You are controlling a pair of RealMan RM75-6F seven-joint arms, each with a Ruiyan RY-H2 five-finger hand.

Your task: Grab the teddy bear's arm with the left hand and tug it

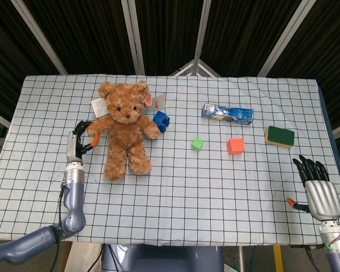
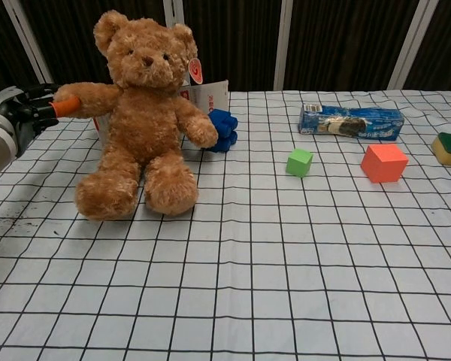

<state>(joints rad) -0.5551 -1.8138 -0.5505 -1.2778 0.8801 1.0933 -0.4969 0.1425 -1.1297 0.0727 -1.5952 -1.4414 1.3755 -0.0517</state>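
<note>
A brown teddy bear [image 1: 124, 128] [image 2: 143, 113] sits on the checked tablecloth, left of centre, facing the front edge. My left hand [image 1: 81, 140] [image 2: 22, 114] grips the end of the bear's outstretched arm [image 2: 86, 96], which is stretched up and out toward the table's left side. An orange fingertip [image 2: 66, 107] shows under the paw. My right hand [image 1: 316, 186] is held above the front right corner of the table, fingers apart and holding nothing.
A blue toy block [image 1: 161, 120] lies by the bear's other arm, with white tags [image 1: 158, 101] behind. To the right are a small green cube [image 1: 198, 144], an orange-red cube [image 1: 235, 146], a blue packet [image 1: 228, 113] and a green-yellow sponge [image 1: 279, 136].
</note>
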